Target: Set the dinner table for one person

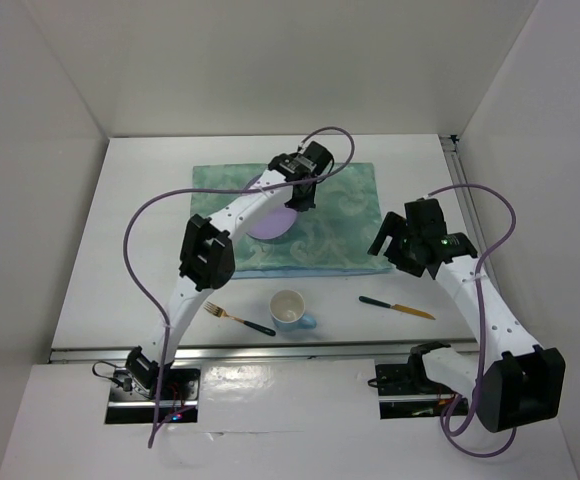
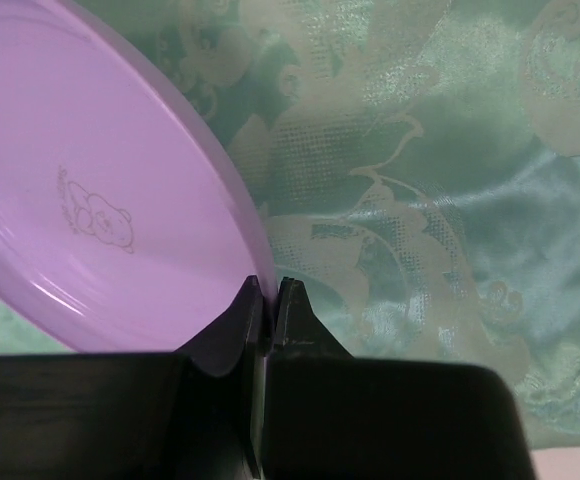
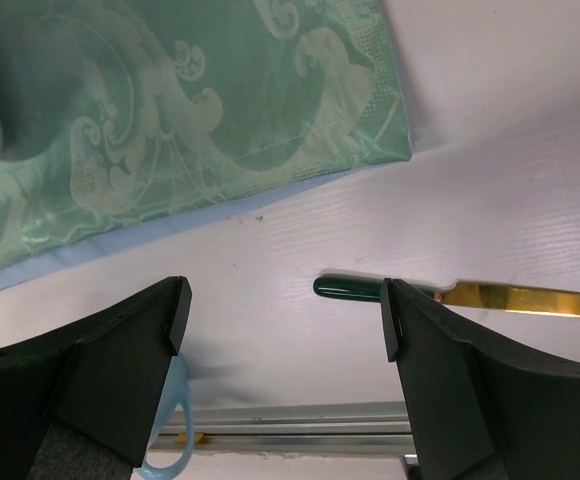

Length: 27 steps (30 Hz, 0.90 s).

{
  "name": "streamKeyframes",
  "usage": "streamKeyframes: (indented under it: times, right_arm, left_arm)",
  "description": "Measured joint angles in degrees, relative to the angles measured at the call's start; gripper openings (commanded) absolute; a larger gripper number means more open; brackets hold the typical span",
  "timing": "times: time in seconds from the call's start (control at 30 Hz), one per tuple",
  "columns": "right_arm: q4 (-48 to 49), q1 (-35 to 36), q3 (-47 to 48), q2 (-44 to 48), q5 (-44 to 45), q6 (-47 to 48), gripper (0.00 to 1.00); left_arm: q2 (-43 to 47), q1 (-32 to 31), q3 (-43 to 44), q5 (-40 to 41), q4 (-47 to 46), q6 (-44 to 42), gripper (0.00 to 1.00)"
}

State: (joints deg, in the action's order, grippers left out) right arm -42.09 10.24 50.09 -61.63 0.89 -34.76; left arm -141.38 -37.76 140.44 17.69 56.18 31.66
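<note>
A purple plate (image 1: pixel 270 222) lies over the teal patterned cloth (image 1: pixel 340 225) on the white dinner table (image 1: pixel 120 260). My left gripper (image 1: pixel 302 196) is shut on the plate's rim. In the left wrist view the gripper (image 2: pixel 267 290) pinches the edge of the plate (image 2: pixel 90 200), which looks tilted against the cloth (image 2: pixel 420 200). My right gripper (image 1: pixel 394 246) is open and empty, hovering over the cloth's near right corner. In the right wrist view it (image 3: pixel 285 300) is above bare table, with the knife (image 3: pixel 350 288) just beyond its right finger.
A white and blue mug (image 1: pixel 289 310) stands near the front edge. A gold fork with a dark handle (image 1: pixel 238 318) lies to its left and the knife (image 1: pixel 397 307) to its right. An aluminium rail (image 3: pixel 300 425) runs along the front edge.
</note>
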Motion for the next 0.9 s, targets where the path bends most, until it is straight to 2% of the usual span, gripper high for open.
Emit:
streamKeyframes:
  times: [0.17,0.2,0.23,0.3,0.33,0.43,0.47,0.53,0.73,0.83,0.9]
  right_arm:
    - [-0.3,0.0,0.0,0.1,0.0,-0.3,0.89]
    - [-0.4,0.0,0.0,0.2,0.0,-0.3,0.89]
    - [-0.5,0.0,0.0,0.2,0.0,-0.3,0.89]
    - [-0.6,0.0,0.0,0.3,0.0,-0.3,0.89]
    - [-0.7,0.0,0.0,0.3,-0.1,-0.3,0.89]
    - [-0.7,0.0,0.0,0.3,-0.6,-0.3,0.89]
    - [-0.7,0.0,0.0,0.3,-0.9,-0.3,0.89]
    - [-0.7,0.0,0.0,0.3,-1.6,-0.3,0.89]
    - [-0.2,0.0,0.0,-0.1,-6.2,2.0,0.89]
    - [0.6,0.7,0.2,-1.1,-10.2,4.5,0.89]
    - [0.8,4.0,0.9,-2.2,-11.1,5.7,0.89]
  left_arm:
    - [-1.3,-0.6,0.1,1.1,-0.9,-0.3,0.0]
    - [-1.3,-0.6,0.1,1.1,-1.0,-0.2,0.13]
    - [-1.4,-0.6,0.1,1.1,-1.0,-0.3,0.19]
    - [-1.4,-0.6,0.2,1.0,-1.1,-0.3,0.24]
    - [-1.5,-0.6,0.2,0.6,-1.4,-0.2,0.33]
    - [-1.5,-0.4,0.2,-1.5,-2.7,-0.2,0.48]
    - [-1.6,-0.3,0.2,-2.0,-3.3,-0.3,0.64]
    - [-1.5,-0.3,0.2,-3.1,-4.5,-0.5,0.74]
    - [0.2,-0.3,0.2,-6.0,-5.3,-0.9,0.75]
    - [5.0,0.2,-0.2,-7.1,-5.2,-1.5,0.74]
    - [10.9,1.1,-2.8,-9.4,-5.7,-1.4,0.74]
